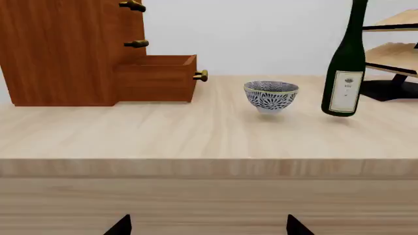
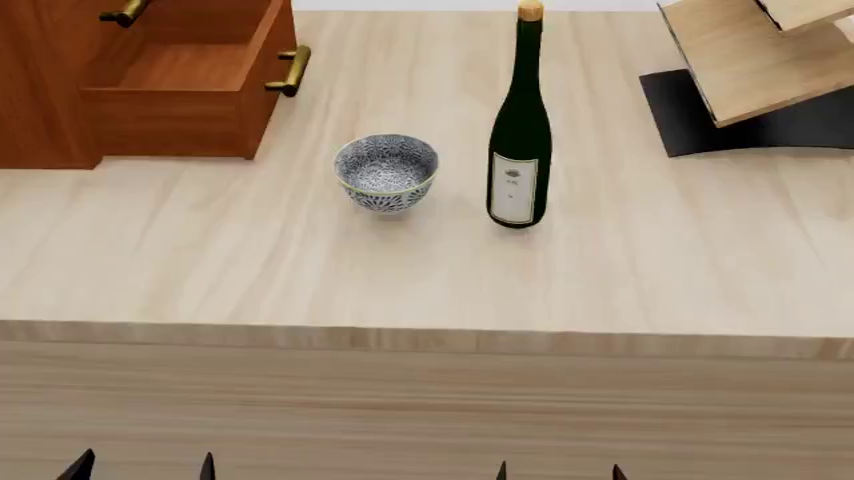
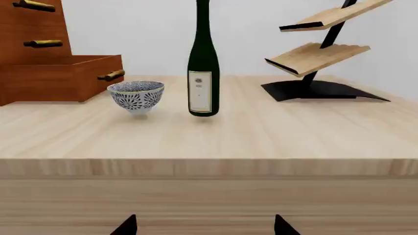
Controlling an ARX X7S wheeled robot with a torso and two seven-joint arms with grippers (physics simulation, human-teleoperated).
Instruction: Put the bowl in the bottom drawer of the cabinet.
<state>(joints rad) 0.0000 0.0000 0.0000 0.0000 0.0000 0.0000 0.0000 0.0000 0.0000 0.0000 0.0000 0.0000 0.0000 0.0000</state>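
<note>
The bowl (image 2: 386, 172) (image 1: 271, 95) (image 3: 136, 95), white with a blue-grey floral pattern, stands upright on the light wooden table (image 2: 200, 270). Behind and to its left is the reddish-brown cabinet (image 2: 34, 90) (image 1: 58, 49), whose bottom drawer (image 2: 187, 80) (image 1: 160, 78) (image 3: 65, 73) is pulled out and shows an empty inside. My left gripper (image 2: 142, 468) (image 1: 207, 226) and my right gripper (image 2: 559, 472) (image 3: 205, 225) are both open, low in front of the table's near edge, well short of the bowl. Only their dark fingertips show.
A dark green wine bottle (image 2: 519, 130) (image 1: 346, 63) (image 3: 203, 63) stands just right of the bowl. A light-wood rack with a black base (image 2: 747, 70) (image 3: 323, 63) is at the back right. Upper brass handles (image 1: 134, 6) stick out of the cabinet.
</note>
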